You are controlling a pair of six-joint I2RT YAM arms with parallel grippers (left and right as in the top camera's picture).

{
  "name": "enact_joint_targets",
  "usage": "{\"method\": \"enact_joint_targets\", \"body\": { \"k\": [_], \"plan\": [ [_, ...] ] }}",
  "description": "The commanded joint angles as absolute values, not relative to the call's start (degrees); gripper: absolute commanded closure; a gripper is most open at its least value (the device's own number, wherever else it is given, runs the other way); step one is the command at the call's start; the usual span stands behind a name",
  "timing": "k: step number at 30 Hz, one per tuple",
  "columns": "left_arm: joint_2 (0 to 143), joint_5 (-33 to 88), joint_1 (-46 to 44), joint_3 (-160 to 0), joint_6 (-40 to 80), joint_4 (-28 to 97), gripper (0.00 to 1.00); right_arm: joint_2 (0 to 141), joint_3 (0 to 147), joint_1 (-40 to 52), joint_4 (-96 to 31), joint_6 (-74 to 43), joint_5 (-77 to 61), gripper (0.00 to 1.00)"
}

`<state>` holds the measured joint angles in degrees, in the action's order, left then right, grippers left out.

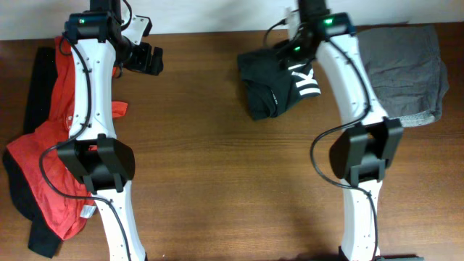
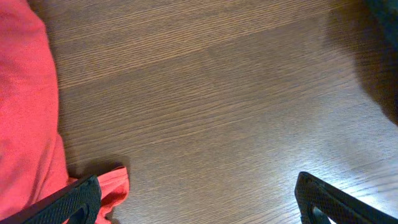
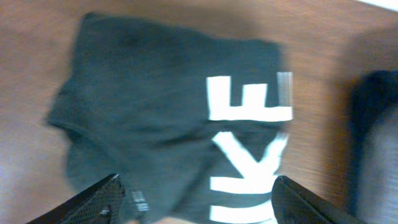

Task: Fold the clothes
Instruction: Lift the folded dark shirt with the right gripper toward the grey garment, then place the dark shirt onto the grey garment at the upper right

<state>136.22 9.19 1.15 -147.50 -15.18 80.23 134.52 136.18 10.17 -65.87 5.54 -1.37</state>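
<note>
Hanging over the far part of the worktop (image 1: pixel 217 145), the right tool (image 3: pixel 198 208) has its 2 fingers set well apart and clamped on nothing. The black shirt (image 1: pixel 275 83) lies directly beneath and ahead of it as a compact bundle. The bundle's white lettering sits on the side nearest the tool and the grey garment (image 1: pixel 406 69), and its bulk spreads away to the left. The right arm is plainly the nearer one. It reaches from the near edge to the far edge, its wrist tipped down over the lettered end. The left tool (image 2: pixel 199 211) also stands wide apart and empty, over bare wood, pointing toward the middle. The red shirt (image 1: pixel 43 167) lies loose and unfolded on its outer side, just beside 1 finger in the wrist view. Its long axis runs near to far along the worktop's left edge, under and beside the left arm. The black bundle still looks uneven, so it is likely next, and the right arm is better placed for it.
</note>
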Motion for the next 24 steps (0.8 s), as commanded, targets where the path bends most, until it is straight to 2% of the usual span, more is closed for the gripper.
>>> {"method": "enact_joint_targets", "body": {
  "k": [1,6,10,19,24],
  "plan": [
    [136.29,7.01,2.15,-147.13,-15.05,79.99,0.01,135.61,132.40,13.67,-66.57,1.02,-2.74,0.22],
    [136.29,7.25,3.95,-147.13,-15.03,80.14,0.01,135.61,124.40,17.54,-62.43,-2.42,-1.50,0.24],
    [136.29,7.25,4.08,-147.13,-15.03,80.25,0.01,135.61,118.28,20.58,-56.45,-2.50,5.41,0.24],
    [136.29,7.25,3.86,-147.13,-15.03,80.60,0.01,136.64,109.97,22.44,-41.17,-3.70,12.53,0.15],
    [136.29,7.27,3.81,-147.13,-15.03,80.93,0.01,138.52,109.97,22.41,-36.01,-3.68,12.82,0.16]
  ]
}}
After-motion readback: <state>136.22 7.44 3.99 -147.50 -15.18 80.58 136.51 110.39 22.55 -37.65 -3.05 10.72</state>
